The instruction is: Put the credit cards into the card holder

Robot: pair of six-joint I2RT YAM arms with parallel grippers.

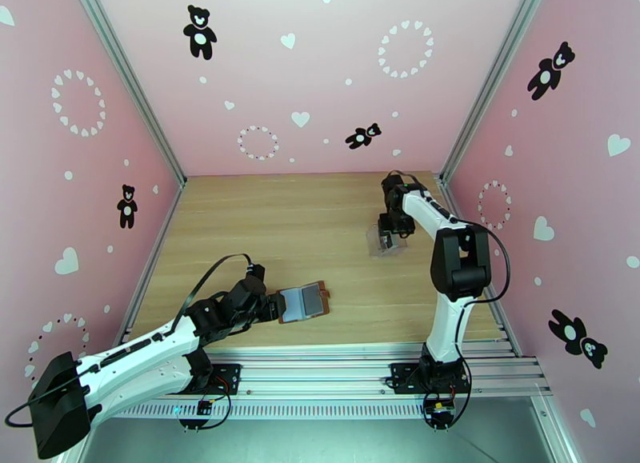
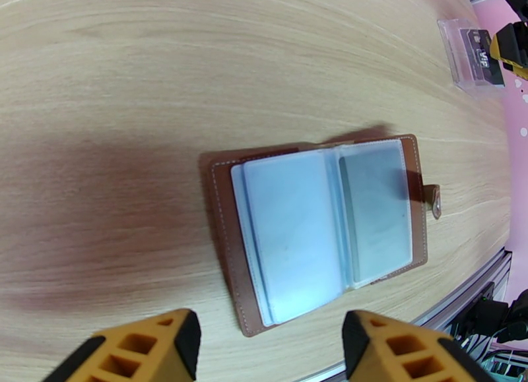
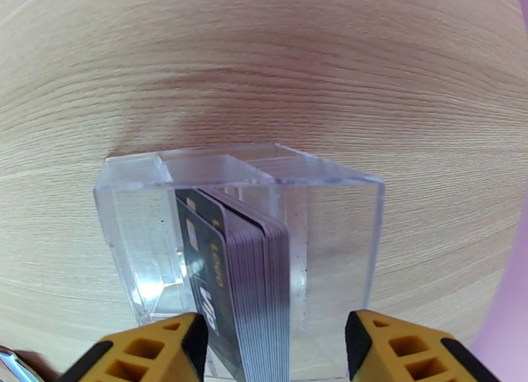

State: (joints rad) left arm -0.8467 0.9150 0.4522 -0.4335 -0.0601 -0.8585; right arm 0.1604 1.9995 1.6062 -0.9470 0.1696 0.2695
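The card holder (image 1: 307,301) lies open and flat on the table near the front edge, brown leather with greyish clear pockets (image 2: 317,225) and a snap tab on its right. My left gripper (image 1: 279,307) hovers at its near left edge, open, both orange fingertips (image 2: 165,344) clear of the leather. The credit cards (image 3: 247,271) stand as a dark stack inside a clear plastic box (image 3: 145,225) at the right of the table. My right gripper (image 3: 272,350) is open just above that box (image 1: 382,242), a finger on either side of the stack, not closed on it.
Pink walls enclose the wooden table (image 1: 280,225) on three sides. An aluminium rail (image 1: 336,361) runs along the front edge, just in front of the card holder. The clear box and the right gripper's finger (image 2: 508,43) also appear at the far right of the left wrist view.
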